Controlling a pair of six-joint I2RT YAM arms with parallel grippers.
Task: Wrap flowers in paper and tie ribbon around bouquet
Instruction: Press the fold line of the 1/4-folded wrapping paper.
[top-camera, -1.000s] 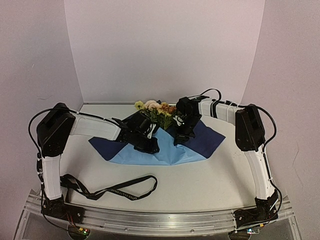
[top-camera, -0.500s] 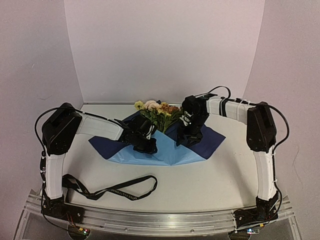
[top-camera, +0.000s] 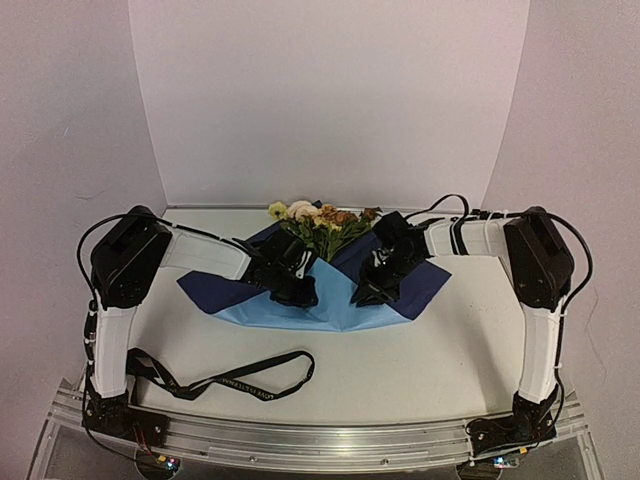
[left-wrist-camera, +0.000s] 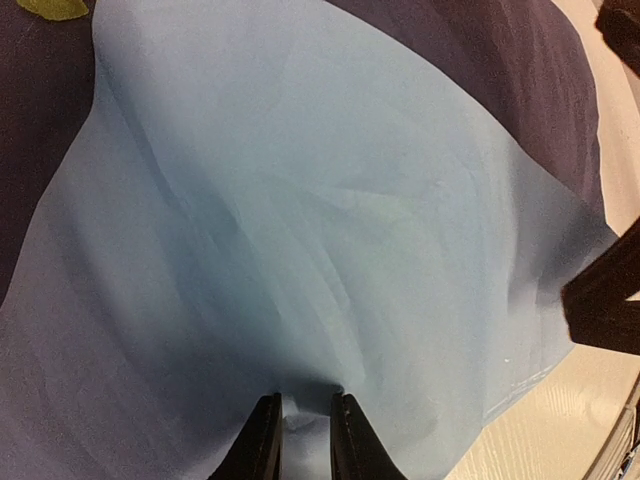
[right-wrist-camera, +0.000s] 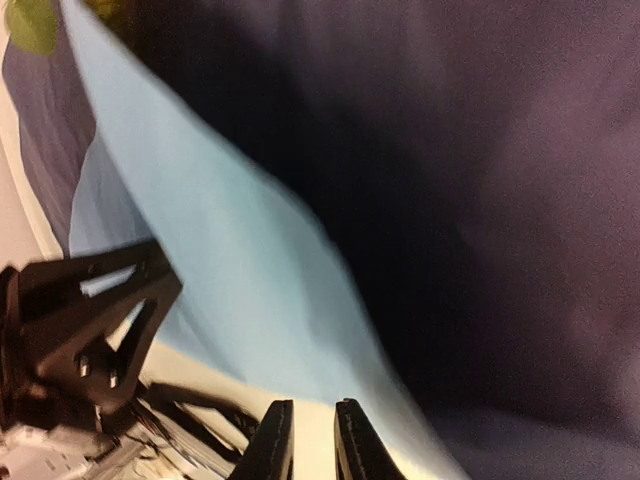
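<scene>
Left gripper (left-wrist-camera: 303, 412) jaws narrow, pinching the paper (left-wrist-camera: 300, 200); hold that. Right gripper (right-wrist-camera: 311, 425) jaws narrow at the flap edge, grip unclear. Confirm, then fold over the flowers (top-camera: 315, 222).

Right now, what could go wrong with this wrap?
Left gripper pinches only a small crease of the paper; pulling could tear it or slip.
Right gripper sits at the paper's edge, hold unclear; that side may fall open.
The ribbon lies near the left base; fetching it means releasing the fold.
</scene>
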